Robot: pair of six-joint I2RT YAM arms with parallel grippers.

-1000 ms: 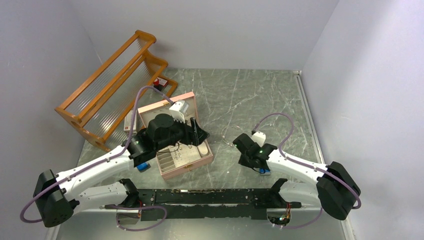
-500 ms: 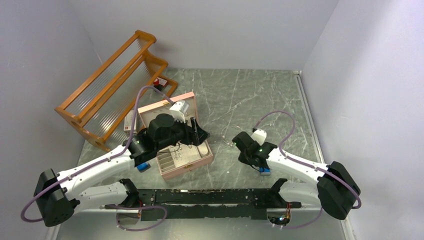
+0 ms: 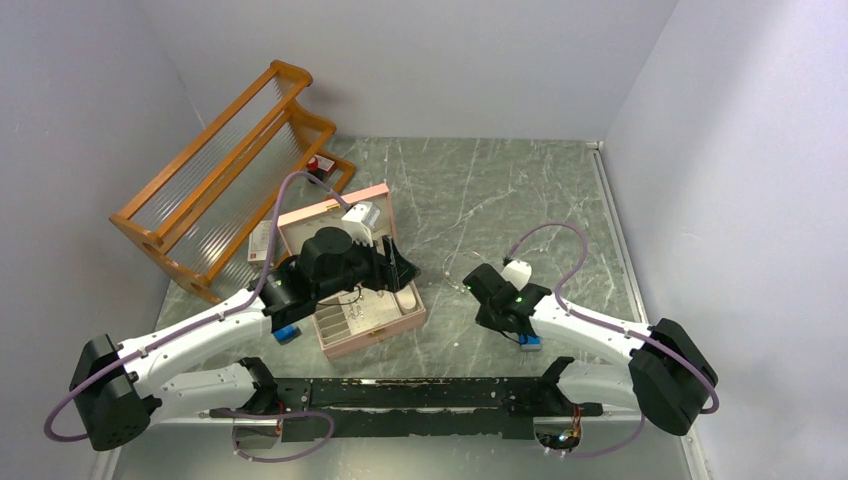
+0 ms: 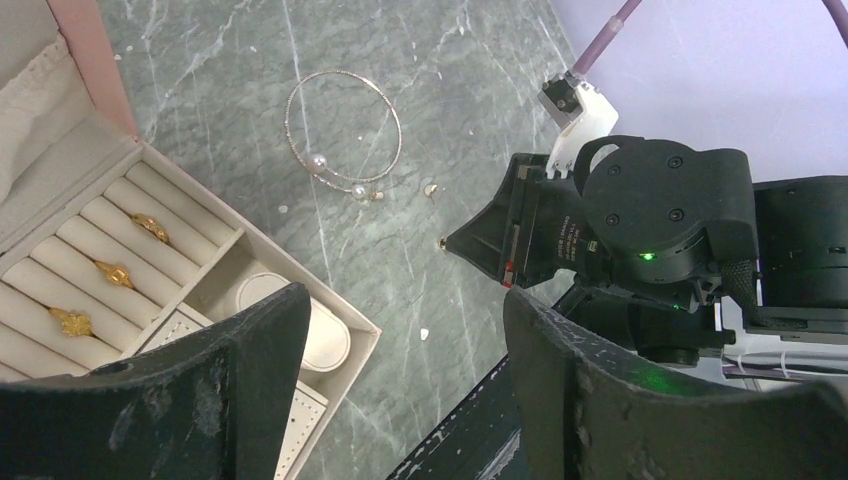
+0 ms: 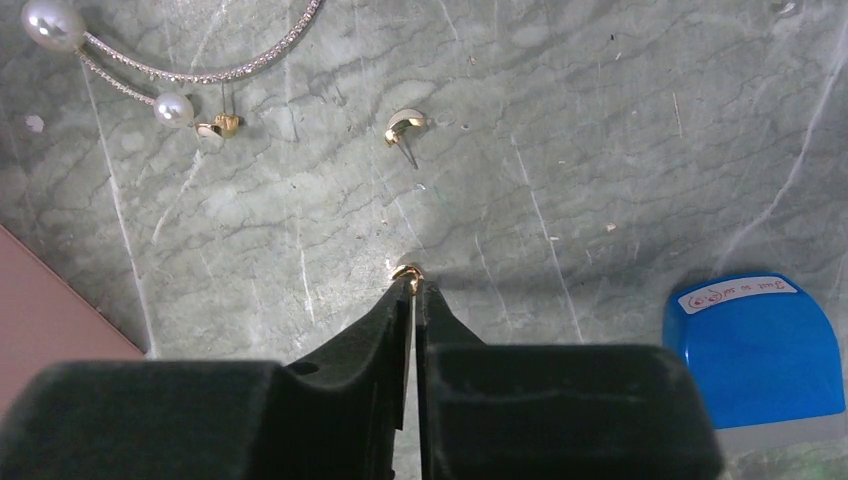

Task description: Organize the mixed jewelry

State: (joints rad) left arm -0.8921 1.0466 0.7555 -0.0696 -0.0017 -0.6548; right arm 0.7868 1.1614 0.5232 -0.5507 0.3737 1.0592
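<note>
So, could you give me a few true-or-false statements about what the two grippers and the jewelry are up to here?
1. The right gripper pinches a tiny gold piece between its tips. True.
2. The thin gold wire hoop with pearls lies inside the pink jewelry box. False: it lies on the grey marble table, beside the box.
3. The box is closed. False: it is open, with gold rings set in its rolls.
4. The left gripper is open and holds nothing. True.

The pearl-tipped gold hoop (image 4: 318,161) lay flat on the marble (image 5: 620,120), two tiny gold studs (image 5: 403,125) just beside it; my right gripper (image 5: 412,286) pinched another gold piece (image 5: 406,271).
</note>
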